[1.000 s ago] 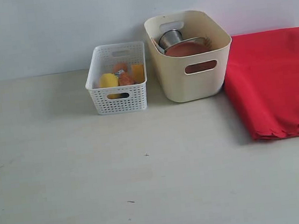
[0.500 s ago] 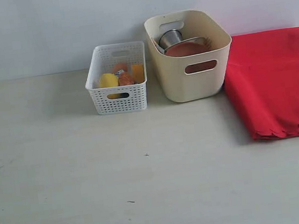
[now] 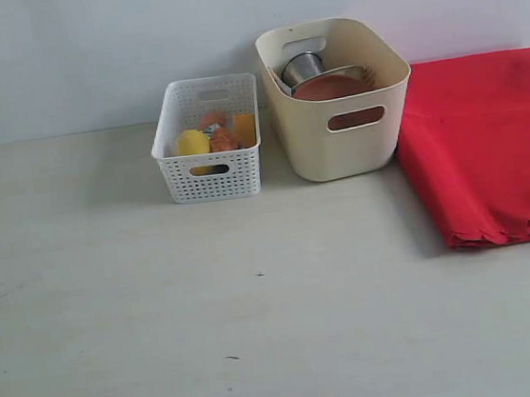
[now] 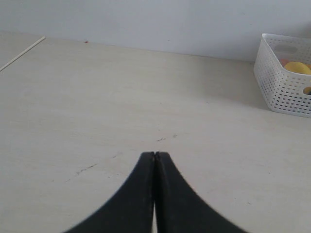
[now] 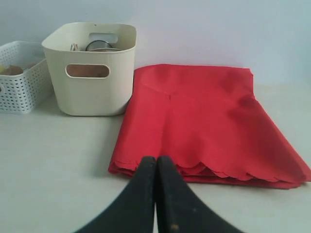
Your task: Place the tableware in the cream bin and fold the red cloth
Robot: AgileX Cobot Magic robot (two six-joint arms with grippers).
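**Pale wooden counter** (image 3: 258, 305), with both bins near its far edge.

**Large bright red fabric cloth** (image 3: 485, 149): lies folded in a thick rectangular pad at the counter's right edge, with the scalloped hem toward the near side. The layers look loose, so a gripper brushing the hem could drag the top ply and undo the fold.

**Tall cream plastic bin** (image 3: 336, 147): stands just beside the cloth. A tug on the fabric might nudge it.

**Low white perforated basket** (image 3: 210, 176): holds food and sits just beside the bin, on the side away from the cloth.

**Bin contents:** a round brown plate (image 3: 329, 87) rests high, with a tilted steel cup (image 3: 302, 67) behind it, and a jolt could tip the cup. The other tableware is hidden below the rim, so whether everything is in cannot be confirmed.

**Left gripper** (image 4: 154, 155) and **right gripper** (image 5: 156, 160): both are clenched and empty. The right one is held well back from the hem.
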